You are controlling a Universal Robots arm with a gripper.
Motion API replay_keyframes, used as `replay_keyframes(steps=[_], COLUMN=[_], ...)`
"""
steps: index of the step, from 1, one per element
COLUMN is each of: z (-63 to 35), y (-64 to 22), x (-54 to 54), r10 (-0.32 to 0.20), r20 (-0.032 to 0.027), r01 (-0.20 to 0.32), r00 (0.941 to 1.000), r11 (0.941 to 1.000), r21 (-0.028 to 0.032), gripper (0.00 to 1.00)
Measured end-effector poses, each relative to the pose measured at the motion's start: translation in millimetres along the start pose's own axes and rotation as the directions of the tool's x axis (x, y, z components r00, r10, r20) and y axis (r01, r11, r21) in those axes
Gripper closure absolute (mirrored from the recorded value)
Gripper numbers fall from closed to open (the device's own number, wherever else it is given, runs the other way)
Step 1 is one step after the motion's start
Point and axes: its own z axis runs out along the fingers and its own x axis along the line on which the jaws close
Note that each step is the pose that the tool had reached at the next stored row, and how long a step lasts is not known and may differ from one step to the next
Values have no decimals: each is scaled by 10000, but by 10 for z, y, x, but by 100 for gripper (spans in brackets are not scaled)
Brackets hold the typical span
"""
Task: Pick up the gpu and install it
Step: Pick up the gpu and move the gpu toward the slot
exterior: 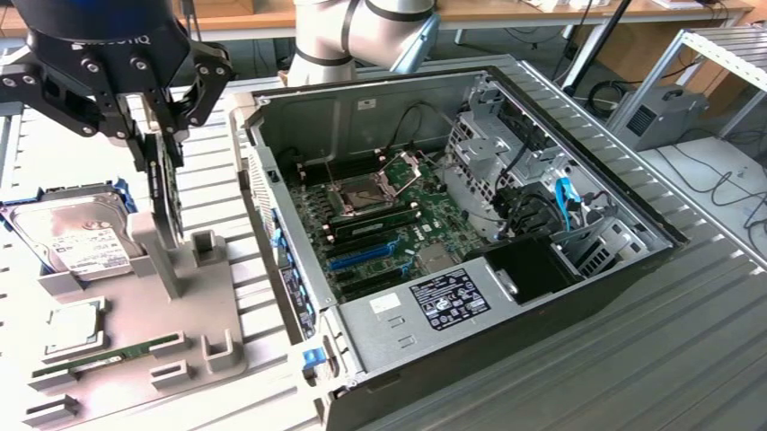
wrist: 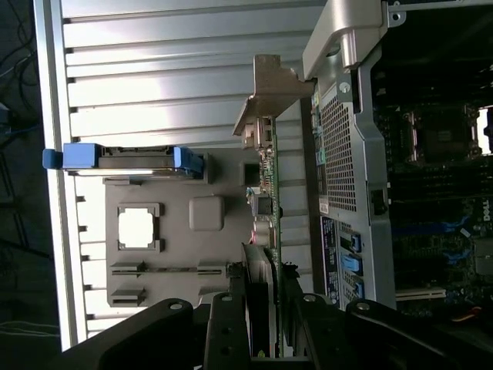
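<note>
My gripper (exterior: pixel 154 135) hangs over the exterior view's left side, shut on the gpu (exterior: pixel 165 199). The card is held edge-on and upright, reaching down towards a grey post of the holder tray (exterior: pixel 144 314). I cannot tell whether its lower edge still touches that post. In the wrist view the gpu (wrist: pixel 269 177) runs out from between my fingers (wrist: pixel 231 327), showing its thin green board edge and its silver end bracket (wrist: pixel 269 85) at the far end. The open computer case (exterior: pixel 359 108) lies to the exterior view's right, with its motherboard (exterior: pixel 383 224) and blue slots (exterior: pixel 359 256) exposed.
On the grey holder tray rest a silver hard drive (exterior: pixel 78 238) in a blue carrier, a CPU (exterior: pixel 74 328) and a narrow green RAM stick (exterior: pixel 102 356). The case's side wall (exterior: pixel 269 224) stands between tray and motherboard. Cables and a drive cage (exterior: pixel 504 153) crowd the case's far side.
</note>
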Motion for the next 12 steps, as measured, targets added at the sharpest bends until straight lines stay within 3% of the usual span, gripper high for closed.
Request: replay_keyframes(steps=[12], z=[3], y=[5], x=[-70], r10=[-1], r20=[8], r01=[1], r00=[10000], r11=[10000], r21=[69], gripper=[71])
